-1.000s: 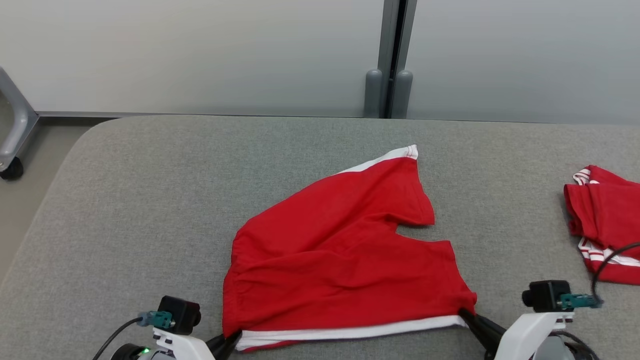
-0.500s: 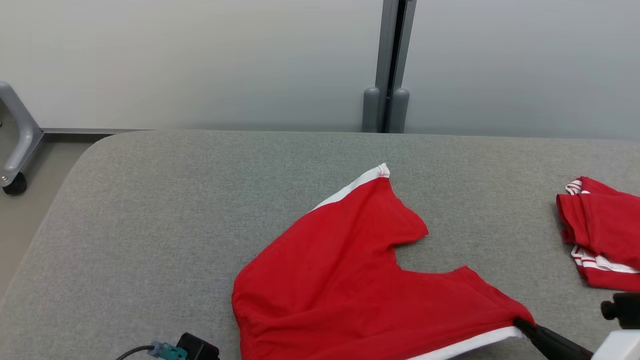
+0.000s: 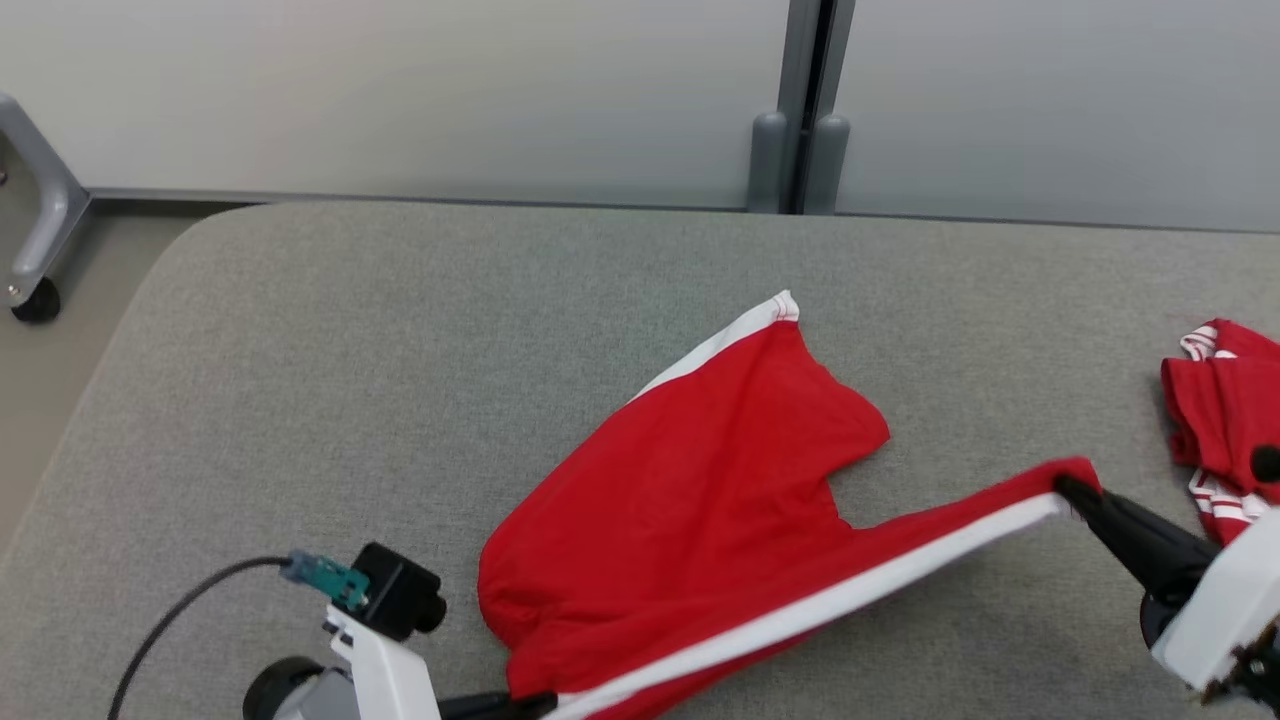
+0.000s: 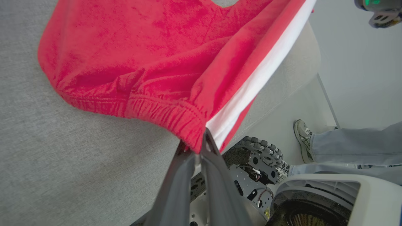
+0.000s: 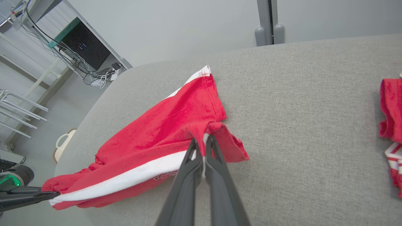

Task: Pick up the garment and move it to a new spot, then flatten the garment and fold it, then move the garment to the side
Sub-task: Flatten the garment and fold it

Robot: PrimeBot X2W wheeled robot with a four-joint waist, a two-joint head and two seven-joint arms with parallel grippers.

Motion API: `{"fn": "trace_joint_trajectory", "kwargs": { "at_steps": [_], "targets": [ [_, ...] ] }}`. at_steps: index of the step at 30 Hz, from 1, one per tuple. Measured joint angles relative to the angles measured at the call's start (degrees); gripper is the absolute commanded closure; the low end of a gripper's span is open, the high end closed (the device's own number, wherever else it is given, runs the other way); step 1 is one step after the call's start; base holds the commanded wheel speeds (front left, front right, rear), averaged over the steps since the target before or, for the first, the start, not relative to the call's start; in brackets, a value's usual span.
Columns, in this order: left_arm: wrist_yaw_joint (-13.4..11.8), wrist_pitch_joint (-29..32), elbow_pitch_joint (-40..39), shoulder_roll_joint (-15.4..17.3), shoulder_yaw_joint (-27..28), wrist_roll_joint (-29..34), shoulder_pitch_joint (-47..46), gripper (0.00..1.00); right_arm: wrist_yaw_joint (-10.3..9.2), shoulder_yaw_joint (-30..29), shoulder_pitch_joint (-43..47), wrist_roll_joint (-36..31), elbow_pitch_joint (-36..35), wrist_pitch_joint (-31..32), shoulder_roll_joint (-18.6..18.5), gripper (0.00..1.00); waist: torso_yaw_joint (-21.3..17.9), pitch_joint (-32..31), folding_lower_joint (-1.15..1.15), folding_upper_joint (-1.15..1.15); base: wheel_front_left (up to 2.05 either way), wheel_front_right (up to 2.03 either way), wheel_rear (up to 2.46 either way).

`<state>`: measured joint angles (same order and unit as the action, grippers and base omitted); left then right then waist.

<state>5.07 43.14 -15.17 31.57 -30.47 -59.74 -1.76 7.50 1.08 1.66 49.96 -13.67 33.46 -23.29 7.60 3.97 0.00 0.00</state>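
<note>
The garment point(image 3: 700, 500) is a pair of red shorts with a white side stripe, lying on the grey table point(image 3: 400, 330). My left gripper point(image 3: 535, 702) is shut on its waistband corner at the near edge; the left wrist view shows the dark fingers point(image 4: 188, 175) pinching the elastic band of the garment point(image 4: 150, 72). My right gripper point(image 3: 1068, 487) is shut on the leg hem, lifting that edge so the white stripe stretches taut between the two grippers. In the right wrist view the gripper point(image 5: 202, 142) clamps the folded hem of the garment point(image 5: 169, 125), and the left gripper point(image 5: 53, 194) holds the far end.
A second red and white garment point(image 3: 1215, 420) lies folded at the table's right edge. Behind the table stands a pale wall with a grey post point(image 3: 800, 130). A person's shoe and trouser leg point(image 4: 339, 144) show beside my base. A caster leg point(image 3: 35, 250) stands at the far left.
My right gripper has raised the leg hem and carried it up and right, pulling the striped edge taut off the table. The left gripper keeps its hold. The head camera has shifted.
</note>
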Motion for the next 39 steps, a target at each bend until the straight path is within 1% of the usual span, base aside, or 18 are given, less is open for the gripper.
{"fn": "trace_joint_trajectory", "kwargs": {
  "at_steps": [4, 9, 11, 15, 19, 24, 29, 30, 32, 33, 34, 35, 36, 39],
  "targets": [
    [0.9, 2.9, 2.4, -0.5, 1.3, -4.6, -5.6, 1.00, 0.00, 1.4, -8.7, 0.8, 3.3, 3.8, 0.1, 1.00, 1.1, 3.5, 0.00, 0.00, 0.00, 0.00, 0.00],
    [1.5, 7.0, 5.1, -1.4, 2.9, -11.4, -11.8, 1.00, -0.01, 3.3, -20.6, 2.1, 7.9, 8.5, -1.6, 1.00, 2.6, 8.8, 0.00, 0.00, 0.00, 0.00, 0.00],
    [1.8, 8.0, 6.2, -1.8, 3.5, -13.1, -14.4, 1.00, 0.00, 3.8, -25.0, 2.7, 9.6, 10.1, -2.4, 1.00, 3.4, 11.0, 0.00, 0.00, 0.00, 0.00, 0.00],
    [2.0, 9.3, 8.6, -2.0, 4.0, -14.9, -18.8, 1.00, 0.00, 5.6, -32.4, 3.0, 13.6, 13.5, -3.2, 1.00, 5.1, 14.9, 0.00, 0.00, 0.00, 0.00, 0.00],
    [2.2, 10.3, 10.7, -2.3, 4.3, -16.3, -22.2, 1.00, -0.01, 8.6, -38.4, 3.0, 17.1, 15.8, -2.7, 1.00, 6.8, 17.9, 0.00, 0.00, 0.00, 0.00, 0.00],
    [2.2, 10.6, 12.6, -2.3, 4.7, -17.1, -25.2, 1.00, -0.01, 12.0, -44.6, 3.0, 21.2, 16.1, -1.9, 1.00, 8.7, 20.6, 0.00, 0.00, 0.00, 0.00, 0.00],
    [2.2, 10.8, 15.0, -2.8, 4.6, -17.5, -27.3, 1.00, -0.01, 15.1, -48.7, 2.7, 25.5, 15.7, -1.3, 1.00, 9.9, 22.6, 0.00, 0.00, 0.00, 0.00, 0.00],
    [2.2, 10.8, 15.6, -3.2, 4.4, -17.4, -27.8, 1.00, -0.01, 15.8, -49.4, 2.5, 26.4, 15.3, -1.1, 0.95, 10.1, 22.9, 0.00, 0.00, 0.00, 0.00, 0.00],
    [2.3, 10.6, 16.8, -3.8, 4.0, -17.4, -28.5, 1.00, -0.01, 17.1, -50.4, 2.4, 28.2, 14.6, -0.7, 0.59, 10.3, 23.4, 0.00, 0.00, 0.00, 0.00, 0.00],
    [2.3, 10.3, 17.2, -3.9, 3.8, -17.1, -28.8, 0.74, -0.01, 17.8, -50.7, 2.4, 29.1, 14.1, -0.5, 0.36, 10.4, 23.5, 0.00, 0.00, 0.00, 0.00, 0.00],
    [2.3, 9.7, 17.5, -4.0, 3.8, -16.7, -29.1, 0.74, -0.01, 18.5, -51.0, 2.4, 29.9, 13.6, -0.3, 0.36, 10.4, 23.5, 0.00, 0.00, 0.00, 0.00, 0.00],
    [2.4, 9.4, 17.8, -4.0, 3.7, -16.3, -29.3, 0.05, -0.01, 19.2, -51.2, 2.5, 30.5, 13.0, -0.2, 0.00, 10.4, 23.4, 0.00, 0.00, 0.00, 0.00, 0.00],
    [2.4, 9.2, 17.9, -4.1, 3.4, -16.3, -29.5, 0.00, -0.01, 19.9, -51.3, 2.7, 31.0, 12.3, 0.0, 0.00, 10.4, 23.2, 0.00, 0.00, 0.00, 0.00, 0.00],
    [2.4, 8.7, 18.0, -3.9, 2.6, -16.1, -29.5, 0.00, -0.01, 22.0, -51.3, 3.8, 31.8, 10.1, 0.2, 0.00, 10.3, 22.0, 0.00, 0.00, 0.00, 0.00, 0.00]
  ]
}}
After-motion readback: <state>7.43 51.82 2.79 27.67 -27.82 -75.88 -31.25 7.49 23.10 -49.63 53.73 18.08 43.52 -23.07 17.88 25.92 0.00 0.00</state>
